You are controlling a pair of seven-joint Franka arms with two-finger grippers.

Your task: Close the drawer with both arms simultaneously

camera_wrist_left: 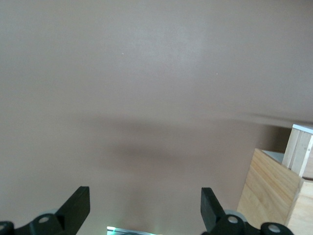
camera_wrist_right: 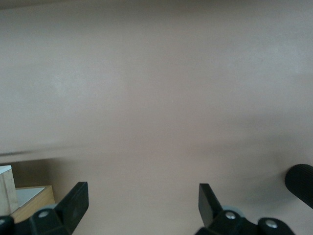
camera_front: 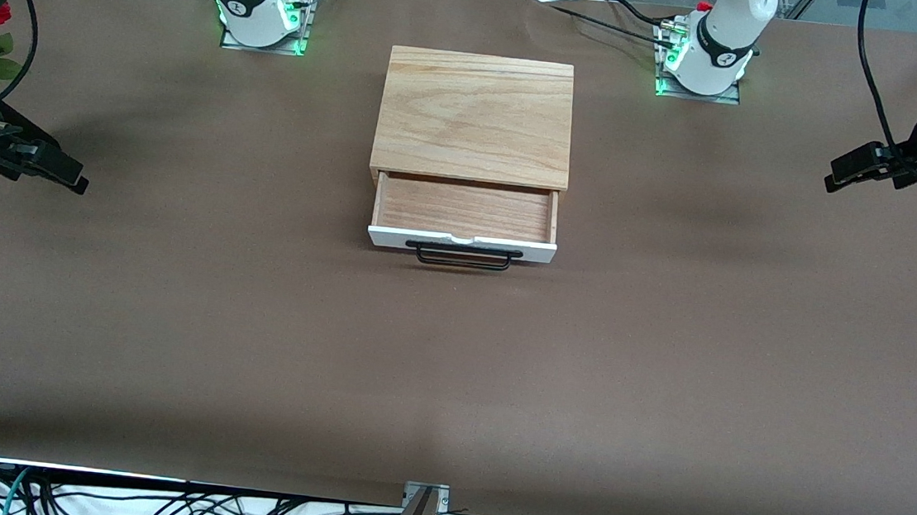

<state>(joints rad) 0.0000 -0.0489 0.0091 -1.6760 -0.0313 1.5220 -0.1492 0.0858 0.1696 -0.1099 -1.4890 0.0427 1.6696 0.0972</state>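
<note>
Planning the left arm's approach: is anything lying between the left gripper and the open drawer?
Nothing: in the front view only bare brown table lies between the open left gripper and the drawer.

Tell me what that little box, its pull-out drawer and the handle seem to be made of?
The box looks like light oak-type wood, its grain lines plain on the top, with a matte finish. The drawer, pulled open, has a wooden floor and sides with similar grain, and a smooth white front panel, perhaps painted. Its handle looks like thin black wire or rod, probably metal.
</note>
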